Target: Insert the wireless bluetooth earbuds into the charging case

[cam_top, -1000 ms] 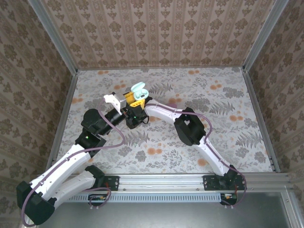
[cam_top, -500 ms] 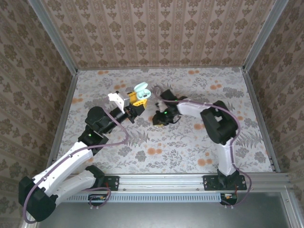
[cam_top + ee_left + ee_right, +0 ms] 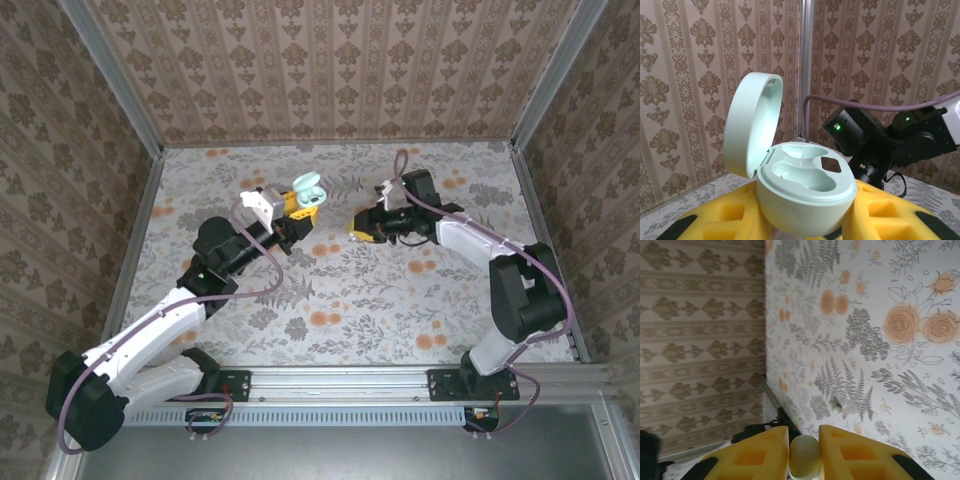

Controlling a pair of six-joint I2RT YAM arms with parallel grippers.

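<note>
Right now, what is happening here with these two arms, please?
The left gripper holds a mint green charging case above the table, with the lid swung open and upright. I can see no bud seated in its wells. The right gripper, off to the right and apart from the case, pinches a pale whitish earbud between its yellow fingers. That bud is not yet in the case.

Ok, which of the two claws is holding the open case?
The left claw, closed on the mint-green charging case with its lid up. The right claw pinches a small pale earbud instead.
</note>
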